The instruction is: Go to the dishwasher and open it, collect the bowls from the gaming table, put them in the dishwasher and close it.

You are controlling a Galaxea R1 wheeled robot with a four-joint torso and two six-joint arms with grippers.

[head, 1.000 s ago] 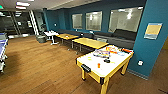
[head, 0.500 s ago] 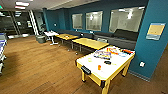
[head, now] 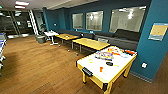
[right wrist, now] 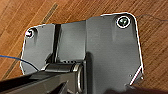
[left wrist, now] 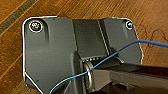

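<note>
Wood floor (left wrist: 155, 15) under both wrists | jaws: state cannot be told | yellow table (head: 107, 67) ahead

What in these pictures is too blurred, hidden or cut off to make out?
- Head view: the small bright things on the white-topped yellow table are too blurred to name.
- Head view: the framed yellow notice on the teal wall is unreadable.
- Head view: the pale table with blue trim is cut off by the picture's edge.
- Wrist views: the grippers' fingers cannot be made out above the brown wooden floor.
</note>
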